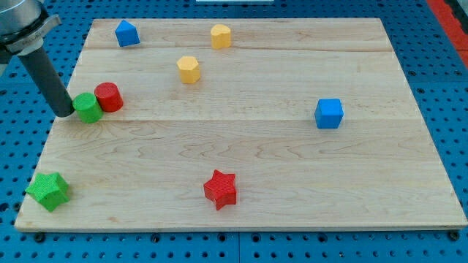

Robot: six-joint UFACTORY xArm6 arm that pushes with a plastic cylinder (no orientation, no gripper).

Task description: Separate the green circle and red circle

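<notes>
The green circle (88, 107) and the red circle (109, 96) sit touching each other near the board's left edge, the red one to the upper right of the green one. My tip (65, 113) is at the end of the dark rod coming down from the view's top left. It rests just left of the green circle, touching or almost touching it.
A wooden board (292, 161) lies on a blue pegboard table. On it are a blue house-shaped block (126, 33), a yellow hexagon, a yellow heart, a blue cube (329, 113), a red star (221, 189) and a green star (49, 191).
</notes>
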